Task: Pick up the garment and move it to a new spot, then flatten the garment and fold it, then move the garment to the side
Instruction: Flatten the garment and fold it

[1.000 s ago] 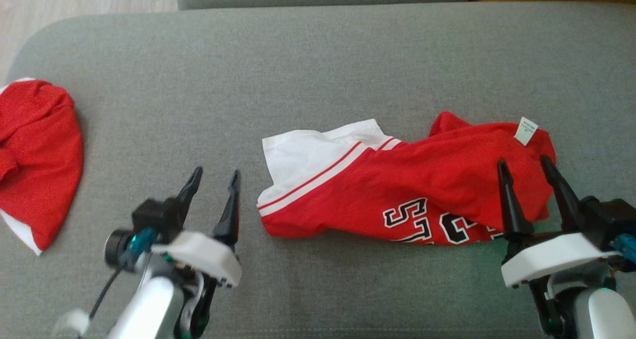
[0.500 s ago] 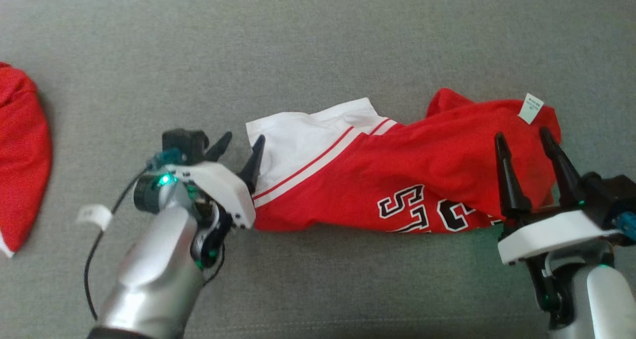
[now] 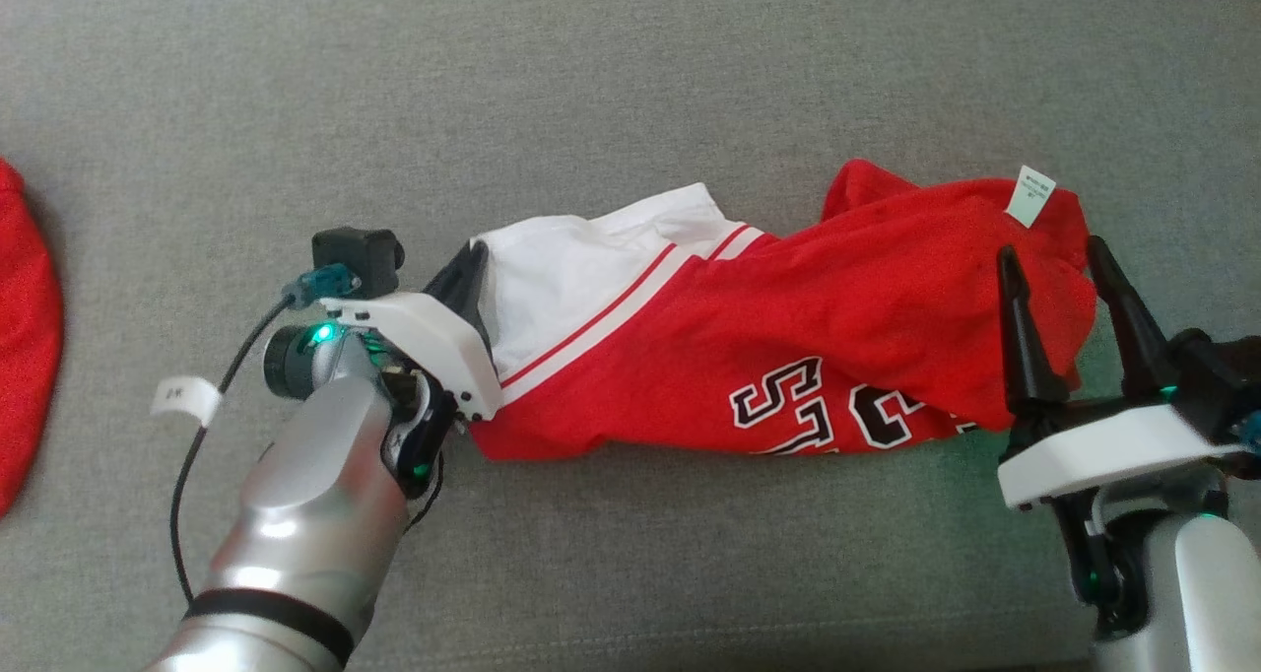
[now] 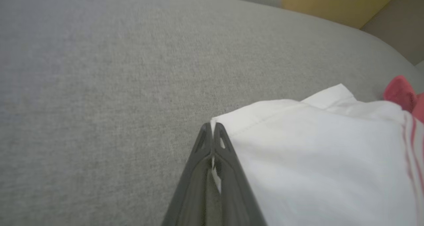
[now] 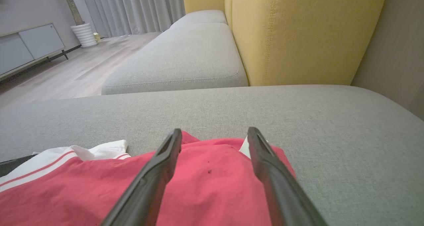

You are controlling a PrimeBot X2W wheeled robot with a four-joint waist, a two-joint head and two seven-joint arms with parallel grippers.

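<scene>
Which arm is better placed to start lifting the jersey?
Left. The left end effector is shut on the white sleeve corner of the jersey, cloth pinched between its fingers. The right end effector stands open over the red end, gripping nothing.

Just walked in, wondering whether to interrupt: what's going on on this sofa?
A two-armed robot is working on a red and white jersey lying crumpled on the grey sofa cushion. Its left end effector is shut on the jersey's white corner. The right end effector is open over the red end near the tag, gripping nothing. The jersey is not yet flattened.
</scene>
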